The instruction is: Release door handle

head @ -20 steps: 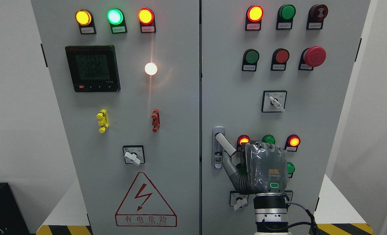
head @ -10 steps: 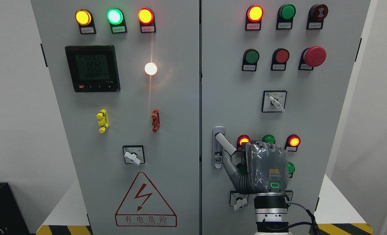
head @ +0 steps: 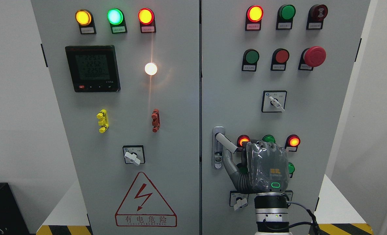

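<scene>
Grey two-door metal electrical cabinet (head: 180, 98) filling the frame. Right robot hand (head: 262, 166) at lower right, back to camera, thumb touching the tilted silver door handle (head: 225, 143). Finger curl hidden. Lit red round lamp (head: 243, 141) just beside.

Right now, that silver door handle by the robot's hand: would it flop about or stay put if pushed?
Probably stiff: the door handle looks like solid metal, swung out at a slant from its plate. It likely pivots rather than bends. Its smooth finish may be slippery for the right hand, whose thumb is just below it; whether they touch I cannot tell.
</scene>
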Available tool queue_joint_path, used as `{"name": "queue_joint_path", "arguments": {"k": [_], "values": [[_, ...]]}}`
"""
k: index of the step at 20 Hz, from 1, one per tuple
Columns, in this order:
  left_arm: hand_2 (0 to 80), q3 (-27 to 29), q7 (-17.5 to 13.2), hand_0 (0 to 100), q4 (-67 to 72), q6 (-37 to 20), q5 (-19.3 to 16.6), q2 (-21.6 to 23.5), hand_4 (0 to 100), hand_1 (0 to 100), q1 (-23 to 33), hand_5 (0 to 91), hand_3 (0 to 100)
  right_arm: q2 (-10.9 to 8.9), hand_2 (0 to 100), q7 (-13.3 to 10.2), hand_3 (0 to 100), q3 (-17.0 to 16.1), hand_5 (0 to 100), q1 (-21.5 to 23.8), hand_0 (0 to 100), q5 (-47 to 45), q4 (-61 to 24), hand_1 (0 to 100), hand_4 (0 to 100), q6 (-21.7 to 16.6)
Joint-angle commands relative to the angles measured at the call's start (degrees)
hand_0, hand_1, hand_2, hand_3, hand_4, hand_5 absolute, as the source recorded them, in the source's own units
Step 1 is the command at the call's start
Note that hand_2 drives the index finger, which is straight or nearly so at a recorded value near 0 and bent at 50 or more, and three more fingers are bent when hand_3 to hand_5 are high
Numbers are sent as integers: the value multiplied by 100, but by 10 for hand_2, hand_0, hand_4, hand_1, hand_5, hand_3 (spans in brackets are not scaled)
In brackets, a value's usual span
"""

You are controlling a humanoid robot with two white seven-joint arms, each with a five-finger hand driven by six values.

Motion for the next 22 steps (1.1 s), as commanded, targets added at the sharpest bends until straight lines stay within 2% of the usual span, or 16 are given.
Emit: {"name": "queue_joint_path", "arguments": {"k": [1,17,22], "values": [[0,0,-2,120,167,1,5,0,0,556,-158,0,0,0,965,33,1000,-24,1000,8,501,-2,-53,388,963,-9],[0,0,-2,120,167,1,5,0,0,556,-158,0,0,0,965,33,1000,-77,1000,8,496,-11,-45,391,963,0],[0,0,-2,120,167,1,5,0,0,556,-149,0,0,0,964,-37,1000,-112,1000,8,494,-11,-53,387,963,0]]}}
